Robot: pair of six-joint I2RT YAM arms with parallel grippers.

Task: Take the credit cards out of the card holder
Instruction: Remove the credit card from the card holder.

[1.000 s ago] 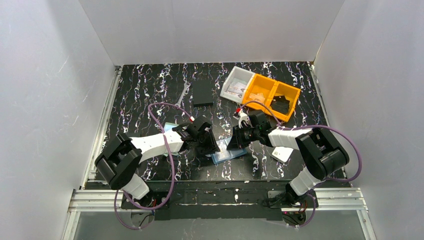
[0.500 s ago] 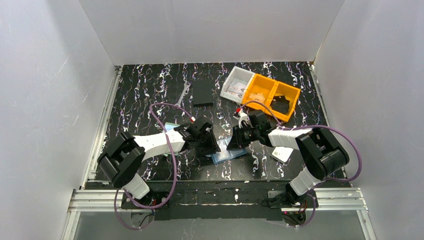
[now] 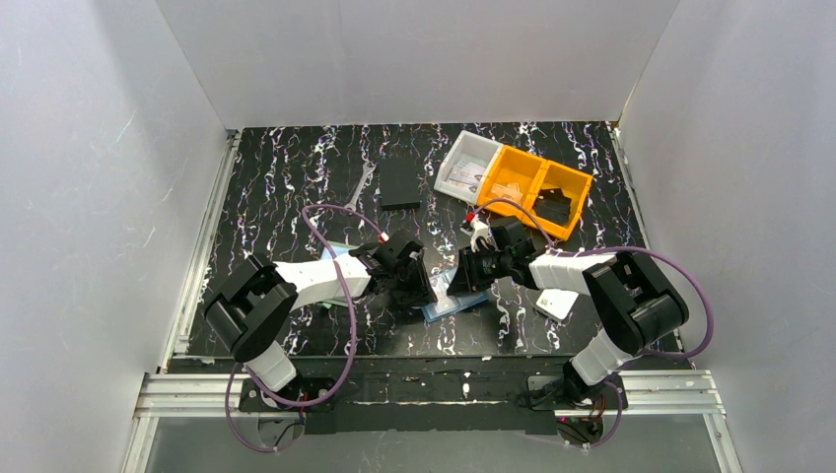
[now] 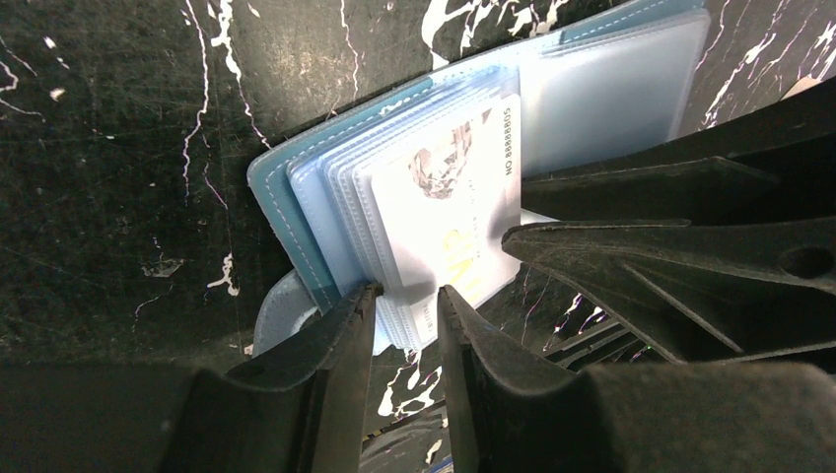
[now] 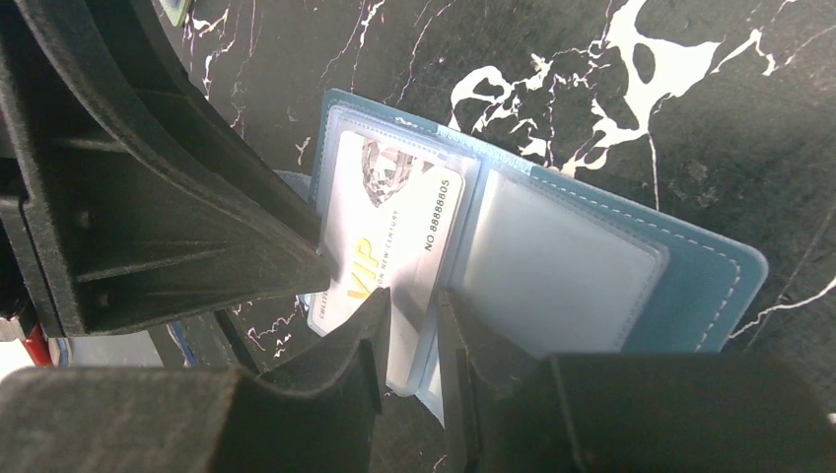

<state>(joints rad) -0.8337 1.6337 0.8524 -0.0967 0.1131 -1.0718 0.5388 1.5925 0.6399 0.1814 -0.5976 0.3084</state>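
The blue card holder (image 3: 450, 305) lies open on the black marbled table, between my two grippers. A pale card with a diamond picture and gold letters (image 5: 394, 227) sits in its left-hand clear pocket, the lower corner sticking out past the pocket edge. My right gripper (image 5: 412, 296) is slightly open, its tips resting over that card and the pocket edge. My left gripper (image 4: 406, 292) stands over the fanned pocket leaves at the holder's (image 4: 286, 197) other side, jaws a little apart and clamping nothing. A larger, pale blue-green flat thing lies on the table under my left arm.
A white rounded box (image 3: 555, 304) lies next to the right arm. At the back right are orange bins (image 3: 537, 187) and a white bin (image 3: 463, 168) with small items. A flat black rectangle (image 3: 400, 183) and a small metal tool (image 3: 360, 187) lie at the back.
My right gripper's jaws have parted a little over the card. My left arm's elbow has shifted slightly to the right. The card holder has shifted slightly to the right.
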